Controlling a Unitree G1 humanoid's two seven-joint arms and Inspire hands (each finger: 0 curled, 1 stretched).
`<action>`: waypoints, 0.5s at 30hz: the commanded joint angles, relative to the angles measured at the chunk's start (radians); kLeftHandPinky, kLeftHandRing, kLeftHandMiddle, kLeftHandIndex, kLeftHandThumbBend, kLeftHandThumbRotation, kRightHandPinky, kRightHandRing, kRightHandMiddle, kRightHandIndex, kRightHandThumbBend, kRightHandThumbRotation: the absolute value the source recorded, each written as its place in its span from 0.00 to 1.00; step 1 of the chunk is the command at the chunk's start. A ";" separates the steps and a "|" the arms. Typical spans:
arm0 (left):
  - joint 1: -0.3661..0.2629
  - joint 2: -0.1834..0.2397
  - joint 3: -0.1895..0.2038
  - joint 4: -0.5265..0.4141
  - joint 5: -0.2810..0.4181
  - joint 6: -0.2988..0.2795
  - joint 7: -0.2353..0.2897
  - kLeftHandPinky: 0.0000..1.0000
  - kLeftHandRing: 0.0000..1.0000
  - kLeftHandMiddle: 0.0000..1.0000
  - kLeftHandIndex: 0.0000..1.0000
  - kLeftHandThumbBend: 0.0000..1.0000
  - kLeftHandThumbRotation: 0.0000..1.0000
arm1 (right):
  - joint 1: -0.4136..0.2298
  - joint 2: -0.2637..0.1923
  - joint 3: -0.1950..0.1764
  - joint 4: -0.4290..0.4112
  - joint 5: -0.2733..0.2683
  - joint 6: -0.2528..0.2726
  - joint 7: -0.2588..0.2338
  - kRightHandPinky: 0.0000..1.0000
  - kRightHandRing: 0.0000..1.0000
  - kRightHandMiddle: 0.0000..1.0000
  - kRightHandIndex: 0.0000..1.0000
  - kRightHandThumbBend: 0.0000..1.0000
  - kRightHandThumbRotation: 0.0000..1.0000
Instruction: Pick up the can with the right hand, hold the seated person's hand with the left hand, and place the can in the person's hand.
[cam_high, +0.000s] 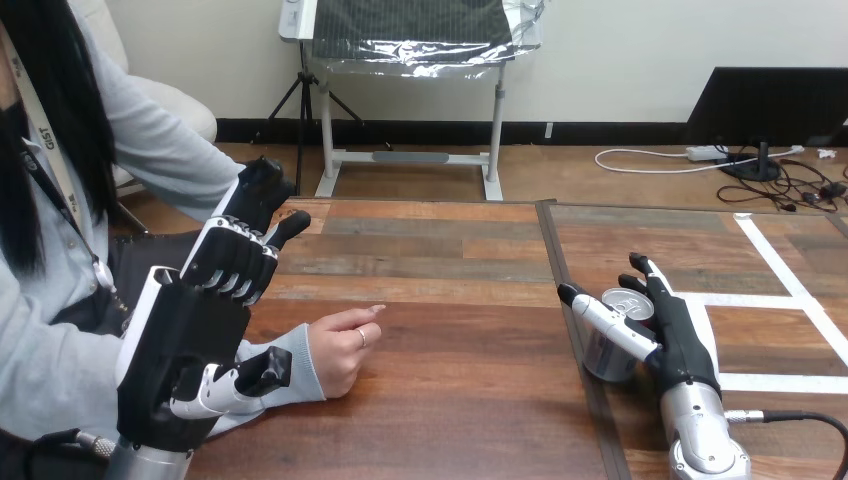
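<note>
- The counter (450, 400) is of dark wooden boards, with white tape lines (780, 270) on its right part.
- The can (607, 358) stands upright on the counter at the right, just beside the tape, well apart from the person's hand (340, 355).
- The right robot hand (685, 340) is around the can. Its thumb (605, 322) lies across the near side, its fingers (650, 285) reach past the far side, and the can top shows between them. It does not yet grip the can, which is not yet lifted.
- The left robot hand (185, 340) is raised at the left, close over the person's sleeve (300, 345) near the wrist. It has hold of nothing.
- The person's hand rests on the counter, loosely curled and lying on its side, so it is not yet ready to receive.
- I judge the can to be light, with a thin metal wall that is smooth and a little slippery. A hard squeeze may dent it.
- The best place to hold it is the middle of the body, with thumb and fingers on opposite sides and moderate force, and it should stay upright.
</note>
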 joint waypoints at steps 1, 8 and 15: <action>-0.063 0.002 0.008 -0.006 -0.013 -0.004 0.001 0.91 0.99 0.99 0.95 1.00 0.52 | 0.014 -0.011 -0.003 -0.018 -0.003 0.003 -0.023 0.79 0.86 0.89 0.94 1.00 0.47; -0.058 0.005 0.007 -0.017 -0.009 0.004 0.009 0.91 0.98 0.99 0.94 1.00 0.51 | 0.018 0.000 -0.016 -0.019 0.013 0.016 -0.036 0.78 0.85 0.87 0.91 1.00 0.40; -0.057 0.006 0.008 -0.020 -0.015 0.011 0.007 0.91 0.99 0.99 0.94 1.00 0.51 | 0.021 0.010 -0.040 -0.019 0.045 0.010 -0.002 0.75 0.81 0.85 0.88 1.00 0.31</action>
